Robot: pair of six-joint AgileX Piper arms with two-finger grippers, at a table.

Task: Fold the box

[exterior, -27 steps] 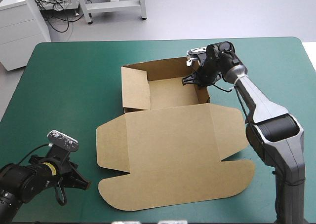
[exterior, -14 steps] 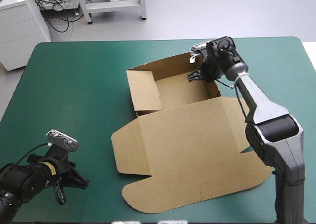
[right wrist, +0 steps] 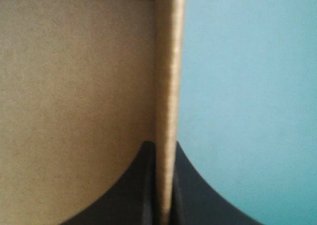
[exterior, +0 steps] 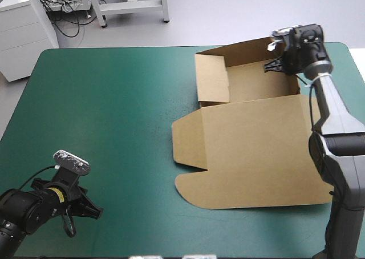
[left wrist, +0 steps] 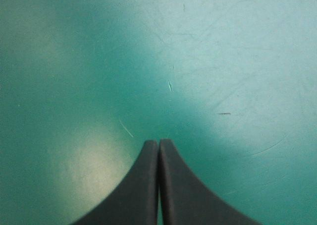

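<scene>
Showing no readable text, label, brand, number or sign anywhere, neither on the brown box (exterior: 256, 156) nor on the teal-green table cover (exterior: 114, 99).
</scene>
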